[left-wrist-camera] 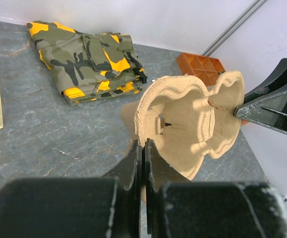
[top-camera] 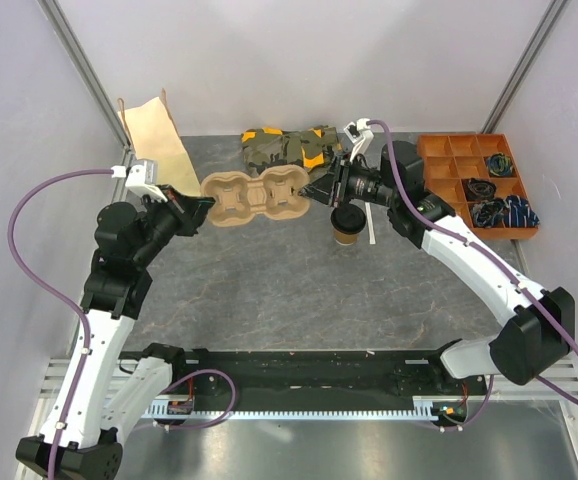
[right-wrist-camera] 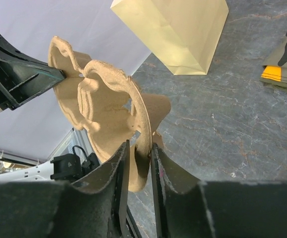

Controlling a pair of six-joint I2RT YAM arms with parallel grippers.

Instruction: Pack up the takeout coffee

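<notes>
The takeout coffee (top-camera: 347, 226), a small tan cup with a black lid, stands upright on the table just under my right wrist; neither wrist view shows it. A brown two-hole pulp cup tray (top-camera: 254, 195) hangs in the air between my arms. My left gripper (top-camera: 206, 205) is shut on the tray's left rim (left-wrist-camera: 183, 119), its jaws pinched tight (left-wrist-camera: 143, 143). My right gripper (top-camera: 319, 190) straddles the opposite rim (right-wrist-camera: 104, 104): its jaws (right-wrist-camera: 139, 145) stand narrow, one finger against the rim, with a slim gap at the other.
A tall tan paper bag (top-camera: 159, 140) stands at the back left, behind the left arm. Folded camouflage cloth (top-camera: 289, 147) lies at the back centre. An orange compartment tray (top-camera: 474, 185) holding small items sits at the right. Grey walls close off the sides and back.
</notes>
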